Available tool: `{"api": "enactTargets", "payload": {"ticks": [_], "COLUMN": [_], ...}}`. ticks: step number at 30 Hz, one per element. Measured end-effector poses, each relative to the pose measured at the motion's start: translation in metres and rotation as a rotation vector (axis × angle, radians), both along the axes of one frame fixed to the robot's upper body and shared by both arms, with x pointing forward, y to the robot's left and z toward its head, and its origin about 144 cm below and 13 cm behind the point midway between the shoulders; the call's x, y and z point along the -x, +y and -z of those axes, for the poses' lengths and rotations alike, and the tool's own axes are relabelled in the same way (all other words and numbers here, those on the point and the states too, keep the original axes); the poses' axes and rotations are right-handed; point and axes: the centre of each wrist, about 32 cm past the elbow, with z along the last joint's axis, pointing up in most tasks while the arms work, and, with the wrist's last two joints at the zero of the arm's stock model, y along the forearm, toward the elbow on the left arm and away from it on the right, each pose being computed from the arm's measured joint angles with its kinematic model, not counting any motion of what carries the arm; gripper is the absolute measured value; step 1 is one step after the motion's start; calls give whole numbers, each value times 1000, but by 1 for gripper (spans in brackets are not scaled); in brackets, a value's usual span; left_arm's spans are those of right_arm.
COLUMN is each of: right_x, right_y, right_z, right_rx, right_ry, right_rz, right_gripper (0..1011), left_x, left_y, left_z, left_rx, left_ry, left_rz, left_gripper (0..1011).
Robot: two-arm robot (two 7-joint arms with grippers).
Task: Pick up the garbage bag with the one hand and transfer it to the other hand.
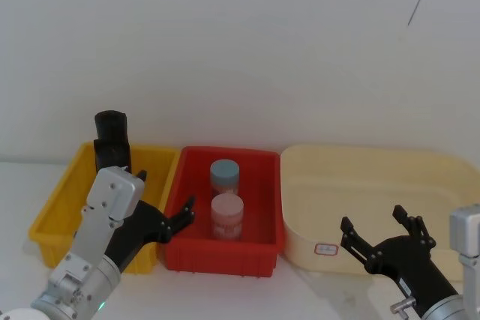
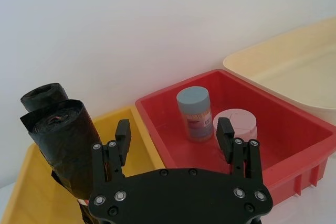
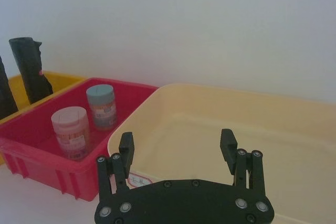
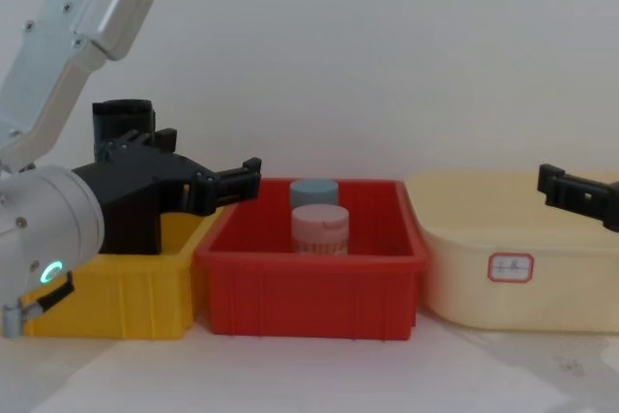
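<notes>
Three containers stood in a row across the table (image 1: 315,290), set toward its far edge by the white wall: a yellow bin (image 1: 52,215) at the left end, a red bin (image 1: 259,249) in the middle and a cream tub (image 1: 360,177) at the right end, with a small label on its near wall. The red bin held two small jars, a blue-lidded jar (image 1: 224,177) toward the far wall and a pink jar (image 1: 226,215) just in front of it. The garbage bag (image 2: 60,145) stood upright in the yellow bin, rising well above its walls. It was a tall, slim, matte black roll of wrinkled film with a crumpled, hollowed top. In the left wrist view a second black roll (image 2: 44,95) stood just behind it. The left gripper (image 1: 165,189), fingers spread wide and holding nothing, hung over the wall shared by the yellow and red bins. One finger was just beside the bag and the other reached over the red bin. The right gripper (image 1: 373,220), its fingers likewise spread apart, hovered above the near edge of the cream tub.
</notes>
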Motion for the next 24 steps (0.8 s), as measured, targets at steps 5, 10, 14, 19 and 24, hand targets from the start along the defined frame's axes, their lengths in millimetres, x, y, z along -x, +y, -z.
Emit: {"api": "enactTargets", "payload": {"ticks": [5, 10, 14, 19, 24], "right_x": [0, 0, 0, 0, 0], "right_y": [0, 0, 0, 0, 0], "right_z": [0, 0, 0, 0, 0], "right_rx": [0, 0, 0, 0, 0], "right_ry": [0, 0, 0, 0, 0], "right_rz": [0, 0, 0, 0, 0], "right_gripper": [1004, 1004, 1004, 1004, 1004], "left_x": [0, 0, 0, 0, 0], "left_y": [0, 0, 0, 0, 0], "left_z": [0, 0, 0, 0, 0], "left_rx": [0, 0, 0, 0, 0], "left_ry": [0, 0, 0, 0, 0], "left_rz": [0, 0, 0, 0, 0], "left_gripper": [1002, 1001, 1001, 1001, 1001]}}
